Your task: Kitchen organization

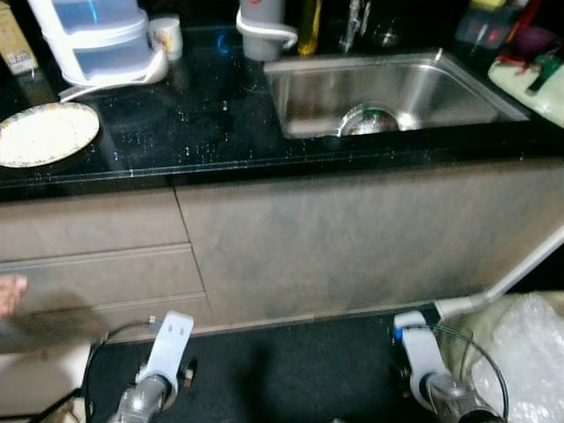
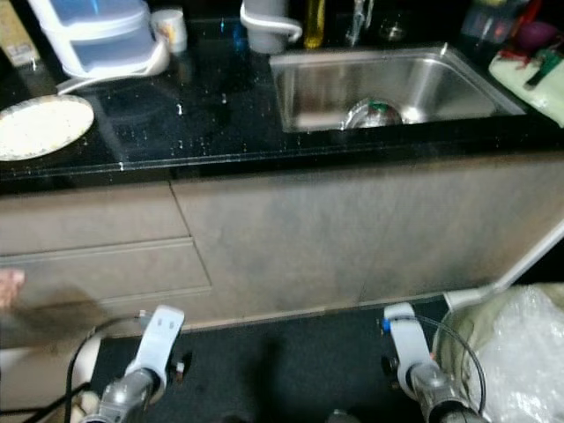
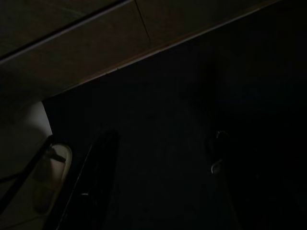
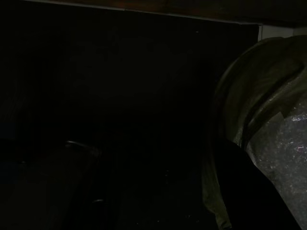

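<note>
Jaws of both grippers cannot be judged: the two silver arms hang low before the cabinet, left arm [image 1: 166, 361] at seven o'clock and right arm [image 1: 425, 359] at five o'clock of the head view, with the fingers hidden beneath the white brackets and the wrist views too dark to tell. Neither arm is at work. Ahead lies the black speckled stone countertop [image 1: 203, 123], and the likely things to tidy sit on it: a round cream plate [image 1: 44, 132] at ten o'clock, a white and blue lidded plastic container [image 1: 99, 40] at eleven o'clock with a small white cup [image 1: 166, 35] just beside it, and a pale grey jug [image 1: 263, 26] at twelve o'clock near the rim of the stainless steel sink [image 1: 300, 97]. A shiny round metal item [image 1: 370, 119] rests in the sink bottom. A clear crinkled plastic bag [image 1: 529, 352] stands at four o'clock just beside the right arm. A person's hand [image 1: 11, 291] shows at nine o'clock, by the grey drawer fronts [image 1: 97, 264]. To do this step well, I judge the robot should square up to the counter, raise one arm clear of the edge, and mind the person's hand and the bag.
</note>
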{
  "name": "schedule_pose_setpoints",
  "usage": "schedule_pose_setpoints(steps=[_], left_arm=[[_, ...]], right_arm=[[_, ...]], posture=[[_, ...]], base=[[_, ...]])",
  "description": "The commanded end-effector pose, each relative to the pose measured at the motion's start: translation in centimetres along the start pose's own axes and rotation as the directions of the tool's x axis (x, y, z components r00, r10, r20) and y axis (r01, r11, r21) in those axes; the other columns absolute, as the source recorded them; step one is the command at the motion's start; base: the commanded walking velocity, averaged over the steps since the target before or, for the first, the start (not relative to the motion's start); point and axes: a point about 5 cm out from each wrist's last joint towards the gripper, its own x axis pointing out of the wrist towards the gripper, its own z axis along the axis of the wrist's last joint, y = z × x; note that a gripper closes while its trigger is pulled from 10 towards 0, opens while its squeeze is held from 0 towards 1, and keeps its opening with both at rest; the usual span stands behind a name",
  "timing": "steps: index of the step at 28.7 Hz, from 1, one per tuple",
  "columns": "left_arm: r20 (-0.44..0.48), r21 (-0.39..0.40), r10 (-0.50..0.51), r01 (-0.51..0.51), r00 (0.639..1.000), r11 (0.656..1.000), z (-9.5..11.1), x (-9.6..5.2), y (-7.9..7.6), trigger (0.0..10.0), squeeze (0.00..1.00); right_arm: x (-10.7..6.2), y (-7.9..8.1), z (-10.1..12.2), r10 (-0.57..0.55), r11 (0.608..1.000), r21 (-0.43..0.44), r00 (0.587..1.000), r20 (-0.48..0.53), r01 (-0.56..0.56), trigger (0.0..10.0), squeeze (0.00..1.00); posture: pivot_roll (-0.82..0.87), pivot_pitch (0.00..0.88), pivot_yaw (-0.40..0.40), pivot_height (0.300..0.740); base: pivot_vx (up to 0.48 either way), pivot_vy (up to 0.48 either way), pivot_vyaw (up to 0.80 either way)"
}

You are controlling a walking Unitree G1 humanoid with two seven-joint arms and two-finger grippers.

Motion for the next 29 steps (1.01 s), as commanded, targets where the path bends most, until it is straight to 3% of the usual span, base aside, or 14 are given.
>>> schedule_pose_setpoints(steps=[1, 29], left_arm=[[-0.005, 0.006, -0.005, 0.005, 1.000, 1.000, -0.08, -0.01, -0.05, 10.0, 0.00], [-0.008, -0.005, -0.002, 0.002, 1.000, 1.000, 0.00, 0.08, -0.34, 10.0, 0.00]], right_arm=[[-0.02, 0.03, -0.17, 0.004, 1.000, 0.012, 1.000, -0.004, -0.004, 10.0, 0.00], [-0.05, -0.18, -0.15, 0.004, 1.000, -0.007, 1.000, -0.006, -0.004, 10.0, 0.00]], posture=[[0.00, 0.084, -0.032, 0.740], [-0.01, 0.057, -0.051, 0.740]], base=[[0.000, 0.000, 0.00], [0.000, 0.000, 0.00]])
